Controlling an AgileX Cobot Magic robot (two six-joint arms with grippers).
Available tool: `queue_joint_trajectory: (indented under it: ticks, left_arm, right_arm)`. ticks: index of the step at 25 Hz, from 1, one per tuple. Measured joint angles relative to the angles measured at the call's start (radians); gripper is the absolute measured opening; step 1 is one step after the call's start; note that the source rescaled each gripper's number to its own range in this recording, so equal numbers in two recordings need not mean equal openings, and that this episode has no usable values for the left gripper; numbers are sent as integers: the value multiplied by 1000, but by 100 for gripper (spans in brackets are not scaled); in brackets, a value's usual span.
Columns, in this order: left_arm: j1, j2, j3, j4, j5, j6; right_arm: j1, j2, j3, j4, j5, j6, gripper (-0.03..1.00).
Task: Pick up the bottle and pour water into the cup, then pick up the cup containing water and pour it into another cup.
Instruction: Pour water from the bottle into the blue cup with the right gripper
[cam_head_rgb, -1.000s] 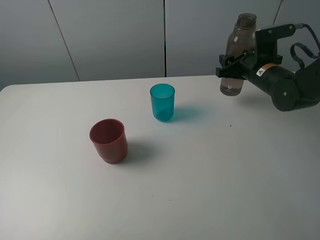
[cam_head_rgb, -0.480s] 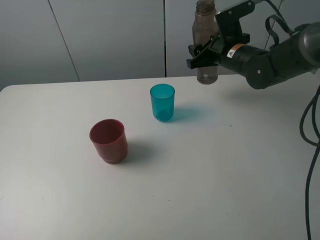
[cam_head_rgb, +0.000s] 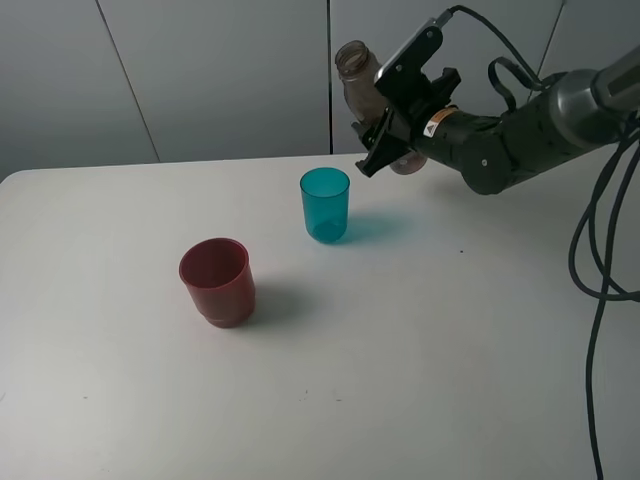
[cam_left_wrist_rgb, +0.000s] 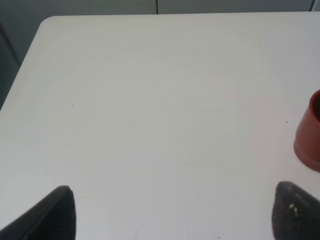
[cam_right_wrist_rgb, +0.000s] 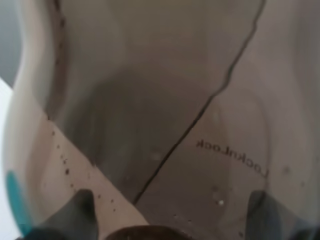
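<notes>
The right claw (cam_head_rgb: 388, 128) is closed on the bottle (cam_head_rgb: 358, 85), gripping its lower body and holding it well clear of the table (cam_head_rgb: 450, 350). In the claw the bottle is tilted, with its open neck up and leaning away from the arm and its base down by the wrist. In the right wrist view the smoky bottle (cam_right_wrist_rgb: 160, 100) fills almost everything, and one dark finger (cam_right_wrist_rgb: 82, 212) shows at each side of it.

Below the claw, on the side the neck leans toward, the teal cup (cam_head_rgb: 325, 205) stands upright on the table. I cannot tell whether the bottle's mouth is right over it. Farther out the same way, well apart from the claw and past the teal cup, the red cup (cam_head_rgb: 217, 280) stands upright.

The left claw (cam_left_wrist_rgb: 175, 215) hangs open over bare table, with the red cup (cam_left_wrist_rgb: 310, 132) off to one side.
</notes>
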Motion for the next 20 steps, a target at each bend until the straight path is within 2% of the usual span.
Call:
queue_joint_trajectory:
  ticks: [10,17,20]
  left_arm:
    - [0,0,0,0,0,0]
    - [0,0,0,0,0,0]
    - [0,0,0,0,0,0]
  right_arm:
    - [8,6,-1,20,5,-371,1]
    - [10,6,-1,27,5,-580,1]
    - [10,6,-1,66,5,-656,1]
